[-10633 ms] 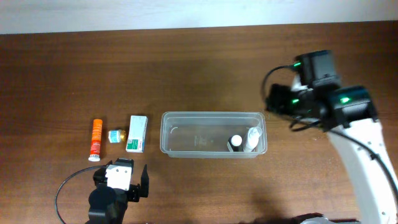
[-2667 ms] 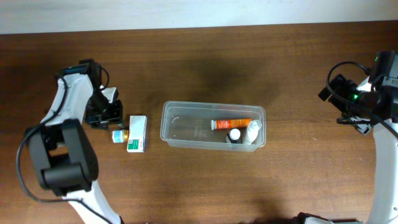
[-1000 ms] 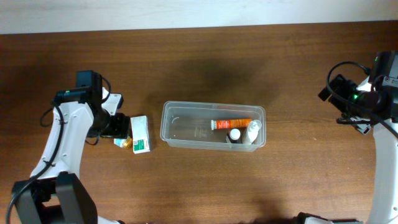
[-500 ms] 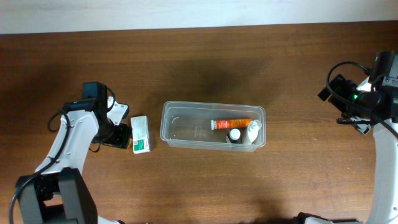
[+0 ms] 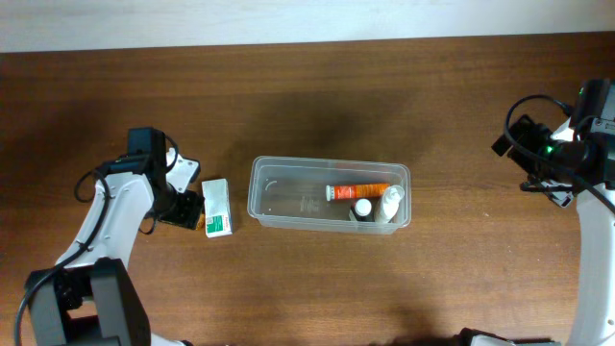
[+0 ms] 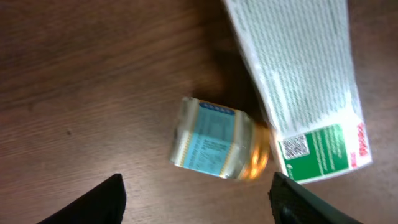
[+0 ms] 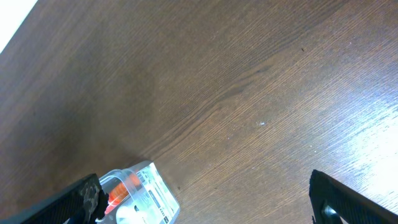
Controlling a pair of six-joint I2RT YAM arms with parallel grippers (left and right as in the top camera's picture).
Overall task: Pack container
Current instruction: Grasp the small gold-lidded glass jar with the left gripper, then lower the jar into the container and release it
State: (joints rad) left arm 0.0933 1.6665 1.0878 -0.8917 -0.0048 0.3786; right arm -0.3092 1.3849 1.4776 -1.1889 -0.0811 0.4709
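- The left gripper is seen low over the table, toward the left edge, about midway between the near and far edges. It was brought there from the near-left corner in the last seconds, and in the last half second almost nothing was moved.
- Its jaws are spread wide and nothing is held. The vial lies on its side between them, untouched as far as can be seen.
- The carton lies just beside the vial, perhaps touching its amber end; this cannot be told surely.
- The container stands in the middle of the table, well apart from the left gripper.
- The tube, which was lying near the left edge ten seconds ago, is now found inside the container, with two bottles toward its right end.
- So it is judged that three items are packed and two are left: the vial and the carton. The vial is probably the next one to be grasped; a closing of the jaws is what is needed.
- A risk is seen that the round vial could roll, or the carton could be pushed.
- The right gripper is held near the right edge, wide open and empty.
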